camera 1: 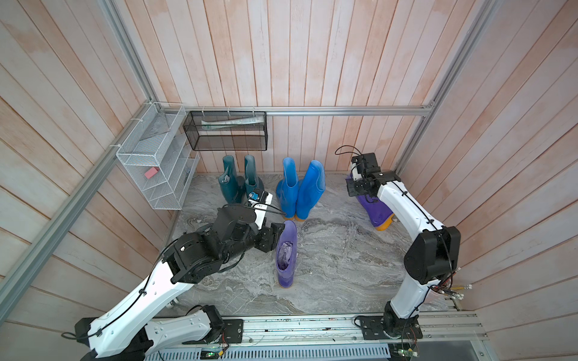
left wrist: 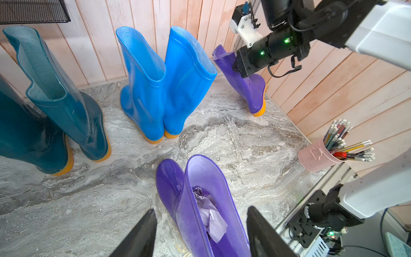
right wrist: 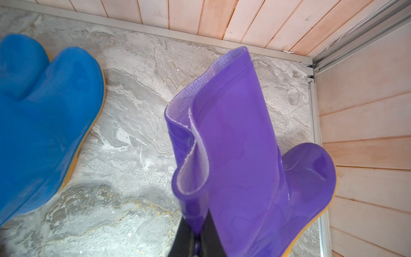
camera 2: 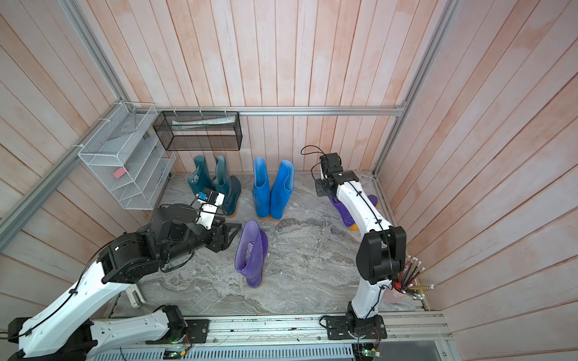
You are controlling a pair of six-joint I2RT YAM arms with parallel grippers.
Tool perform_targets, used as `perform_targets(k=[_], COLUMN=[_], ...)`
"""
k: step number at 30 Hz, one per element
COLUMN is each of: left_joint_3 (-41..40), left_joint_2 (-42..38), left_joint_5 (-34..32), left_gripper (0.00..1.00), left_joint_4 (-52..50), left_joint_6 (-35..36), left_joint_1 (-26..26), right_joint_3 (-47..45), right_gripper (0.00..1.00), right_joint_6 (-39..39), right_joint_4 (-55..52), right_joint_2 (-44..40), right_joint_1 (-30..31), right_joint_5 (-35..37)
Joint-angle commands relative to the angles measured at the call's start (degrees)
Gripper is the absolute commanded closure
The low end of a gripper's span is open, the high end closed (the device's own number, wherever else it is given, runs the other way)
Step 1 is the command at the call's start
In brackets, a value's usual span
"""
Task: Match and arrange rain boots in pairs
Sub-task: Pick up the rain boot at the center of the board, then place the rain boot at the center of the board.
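Two dark teal rain boots point(camera 1: 230, 184) point(camera 1: 251, 178) stand at the back left, and two bright blue ones point(camera 1: 289, 187) point(camera 1: 311, 190) stand beside them. A paler purple boot point(camera 1: 286, 253) point(left wrist: 200, 200), stuffed with paper, stands mid-floor. My left gripper point(camera 2: 233, 231) point(left wrist: 201, 210) is open at its shaft top, its fingertips point(left wrist: 151, 220) apart from the rubber. At the back right, a darker purple boot point(camera 1: 377, 215) point(right wrist: 244, 155) is tilted, with my right gripper point(camera 1: 356, 190) point(right wrist: 195, 240) shut on the rim of its shaft.
A pink pencil cup point(camera 2: 398, 295) point(left wrist: 315, 155) sits by the right arm's base. A white wire rack point(camera 1: 156, 162) and a black mesh basket point(camera 1: 225, 131) hang at the back left. Wooden walls enclose the marble floor point(camera 1: 344, 265); a metal rail point(camera 1: 312, 328) runs along the front.
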Motion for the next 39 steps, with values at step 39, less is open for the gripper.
perform_targets(k=[39], left_joint_3=[3.17], left_joint_2=[4.35], left_joint_5=[3.51], left_gripper=[0.34], left_joint_4=[7.18], left_joint_6=[2.35], left_joint_1=[0.16], right_joint_3=[-38.16], right_gripper=[1.0], right_joint_6=[21.71], right_joint_4=[15.12], right_joint_2=[-50.27], right_joint_1=[19.21], right_joint_5=[-10.92])
